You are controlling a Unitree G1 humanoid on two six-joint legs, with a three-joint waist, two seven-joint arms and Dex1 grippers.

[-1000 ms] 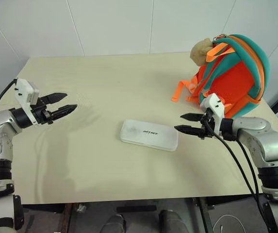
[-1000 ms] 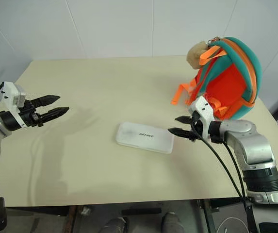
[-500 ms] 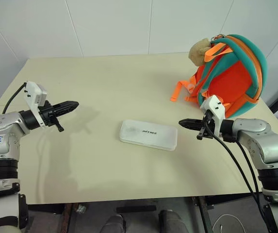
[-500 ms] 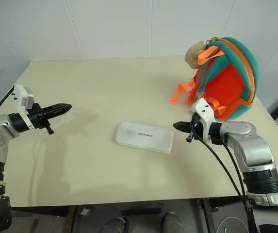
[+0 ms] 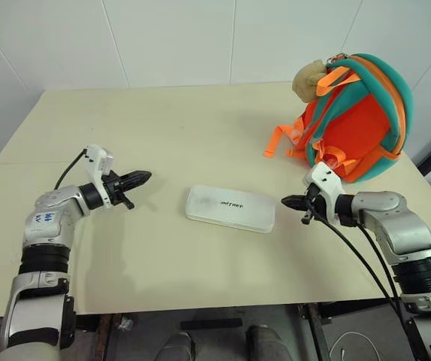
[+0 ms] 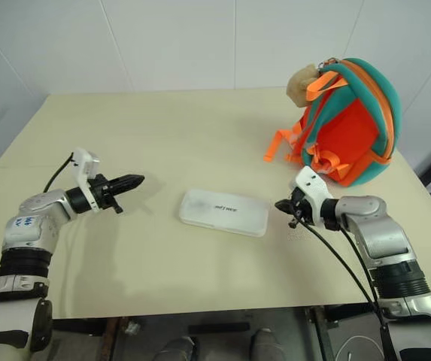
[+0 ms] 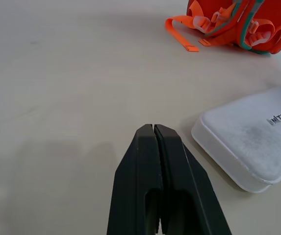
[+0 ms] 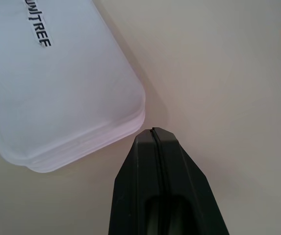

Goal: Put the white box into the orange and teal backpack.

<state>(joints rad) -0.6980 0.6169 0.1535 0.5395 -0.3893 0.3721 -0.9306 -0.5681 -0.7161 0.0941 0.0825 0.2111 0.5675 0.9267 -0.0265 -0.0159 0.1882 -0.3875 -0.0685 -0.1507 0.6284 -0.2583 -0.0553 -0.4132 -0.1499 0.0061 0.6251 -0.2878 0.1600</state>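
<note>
The white box (image 5: 231, 208) lies flat in the middle of the table, dark lettering on its lid. The orange and teal backpack (image 5: 362, 116) stands upright at the far right, a tan plush toy (image 5: 311, 80) at its top. My left gripper (image 5: 141, 178) is shut and empty, low over the table a short way left of the box (image 7: 258, 142). My right gripper (image 5: 286, 201) is shut and empty too, its tip just off the box's right end (image 8: 71, 93), apart from it.
Orange webbing straps (image 5: 277, 141) trail from the backpack onto the cream table (image 5: 162, 128). A white wall runs behind the table. Black cables hang from my right arm past the table's front edge.
Both grippers have shut from open. My left gripper has moved right and down toward the box's left end. My right gripper has sunk slightly at the box's right end.
</note>
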